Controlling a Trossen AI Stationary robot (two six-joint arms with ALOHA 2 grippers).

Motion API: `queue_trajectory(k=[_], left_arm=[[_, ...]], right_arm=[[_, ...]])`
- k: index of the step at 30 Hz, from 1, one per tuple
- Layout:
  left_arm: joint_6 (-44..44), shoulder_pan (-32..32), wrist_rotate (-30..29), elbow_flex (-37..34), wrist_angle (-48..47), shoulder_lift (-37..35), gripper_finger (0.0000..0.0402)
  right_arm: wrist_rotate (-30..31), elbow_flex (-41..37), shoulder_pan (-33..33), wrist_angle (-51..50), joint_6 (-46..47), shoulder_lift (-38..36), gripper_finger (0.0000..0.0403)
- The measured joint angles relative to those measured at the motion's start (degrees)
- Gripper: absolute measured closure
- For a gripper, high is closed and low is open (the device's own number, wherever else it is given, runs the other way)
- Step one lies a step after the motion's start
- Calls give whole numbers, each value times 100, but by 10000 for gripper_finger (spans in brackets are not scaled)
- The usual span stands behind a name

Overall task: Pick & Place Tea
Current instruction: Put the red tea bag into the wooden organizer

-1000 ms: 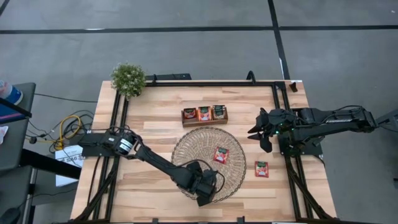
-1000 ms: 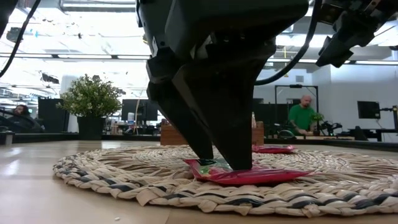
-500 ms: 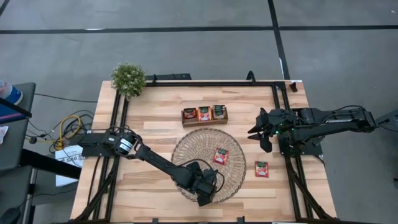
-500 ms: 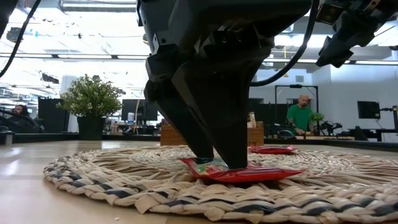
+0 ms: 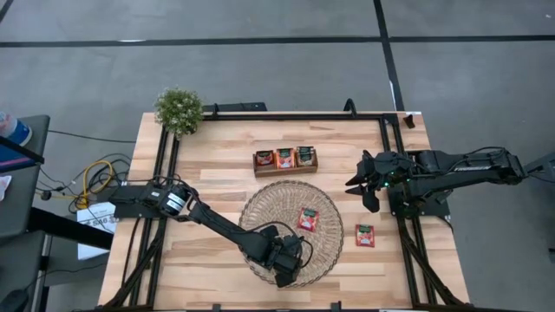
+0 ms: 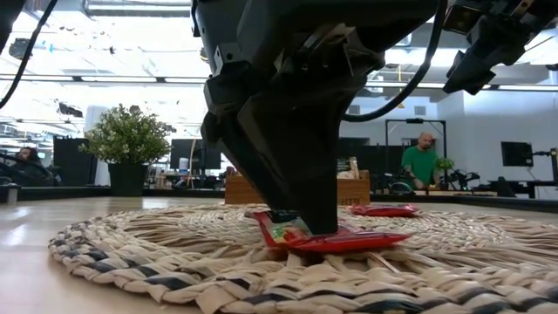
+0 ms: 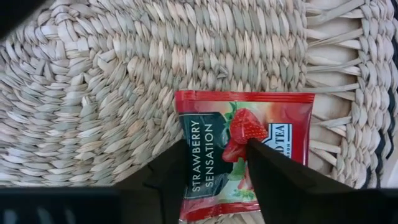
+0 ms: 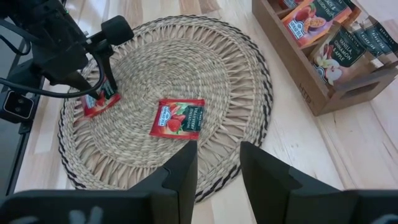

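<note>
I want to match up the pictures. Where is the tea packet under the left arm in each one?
High view: sachet hidden under the left end effector, near the mat's front edge.
Low view: sachet in the centre, on the mat.
Left wrist view: sachet in the centre, between the fingers.
Right wrist view: sachet far side of the mat.
Shared landmark: the mat.

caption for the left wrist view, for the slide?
Left end effector closing over a strawberry tea sachet lying on the woven mat.
</note>
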Motion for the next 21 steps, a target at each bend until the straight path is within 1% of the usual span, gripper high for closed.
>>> queue_trajectory(k=[13, 17, 21], left_arm=[[20, 0, -4, -2, 4, 3, 374], [31, 21, 2, 9, -56, -23, 397], [177, 58, 18, 278, -545, -24, 399]], right_arm=[[2, 0, 0, 0, -4, 0, 290], [2, 0, -2, 0, -4, 0, 290], [2, 0, -1, -1, -4, -1, 290]])
